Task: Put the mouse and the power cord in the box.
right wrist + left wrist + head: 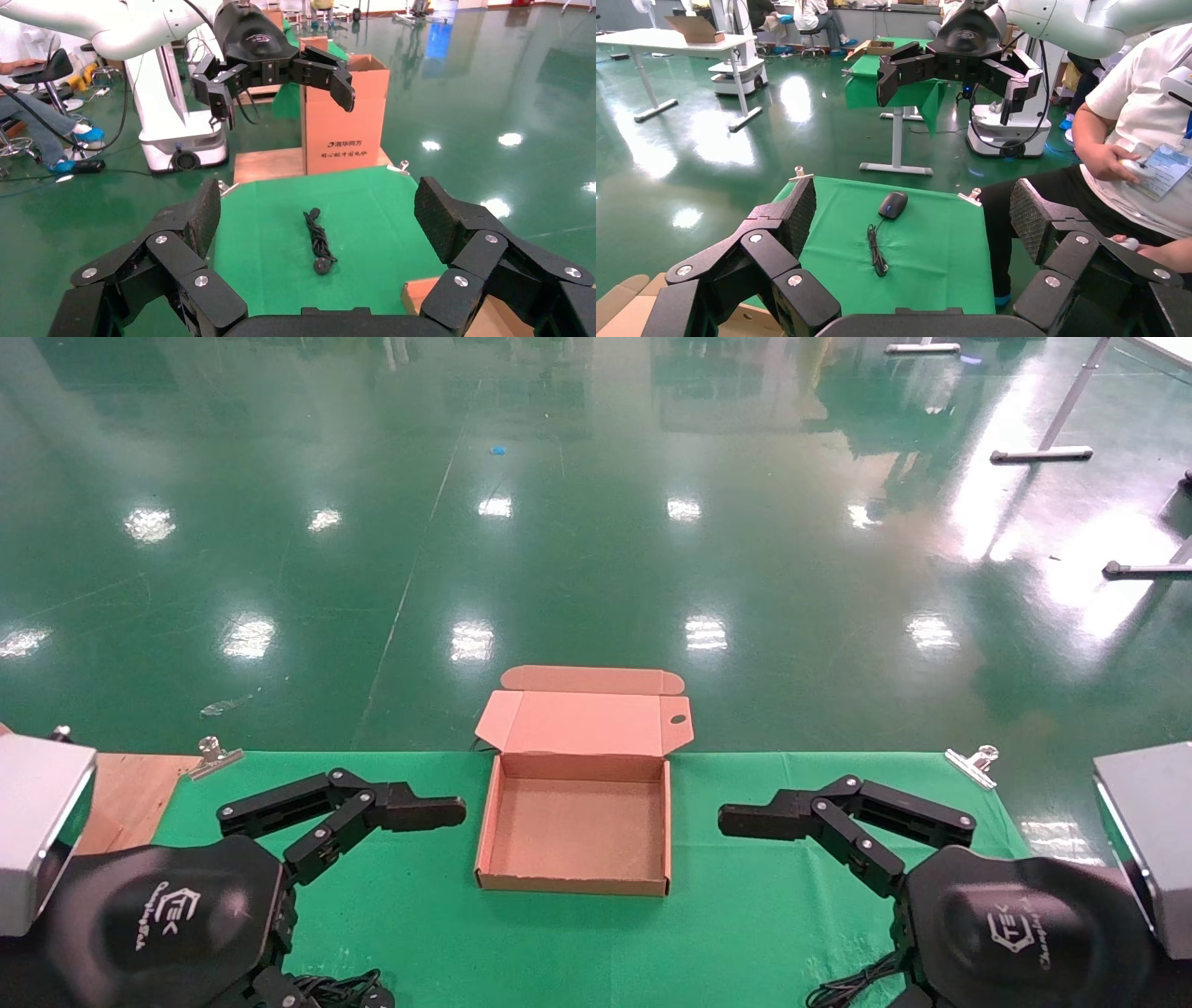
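I've got both arms raised at either side of the green table — left gripper and right gripper each spread wide, holding nothing. Between them sits the box, lid up, empty. Farther off, the left wrist view shows the mouse, its cord trailing on the cloth; the right wrist view shows the bundled power cord

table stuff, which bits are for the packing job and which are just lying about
For the job:
box, open, nothing in it
mouse with its cable
power cord, bundled
left gripper and right gripper, both open

Lying about:
binder clips
tall carton
wooden board
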You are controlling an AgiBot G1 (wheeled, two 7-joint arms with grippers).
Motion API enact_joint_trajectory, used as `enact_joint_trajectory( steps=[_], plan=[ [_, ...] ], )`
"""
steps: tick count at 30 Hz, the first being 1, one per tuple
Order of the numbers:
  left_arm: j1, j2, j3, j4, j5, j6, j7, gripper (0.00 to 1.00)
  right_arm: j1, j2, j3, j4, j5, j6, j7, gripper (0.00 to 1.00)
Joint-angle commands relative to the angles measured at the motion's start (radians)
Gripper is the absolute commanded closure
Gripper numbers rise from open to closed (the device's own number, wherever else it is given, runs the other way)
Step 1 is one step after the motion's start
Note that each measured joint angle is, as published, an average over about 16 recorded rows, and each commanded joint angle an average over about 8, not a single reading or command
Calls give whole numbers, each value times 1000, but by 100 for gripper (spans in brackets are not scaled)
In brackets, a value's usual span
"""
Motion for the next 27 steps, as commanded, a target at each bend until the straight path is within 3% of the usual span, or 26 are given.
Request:
enact_joint_trajectory(
  steps=[1,27],
  plan=[
    [0,0,0,0,0,0,0,0,0,0,0,0,0,0,0,0],
    [0,0,0,0,0,0,0,0,0,0,0,0,0,0,0,0]
  ],
)
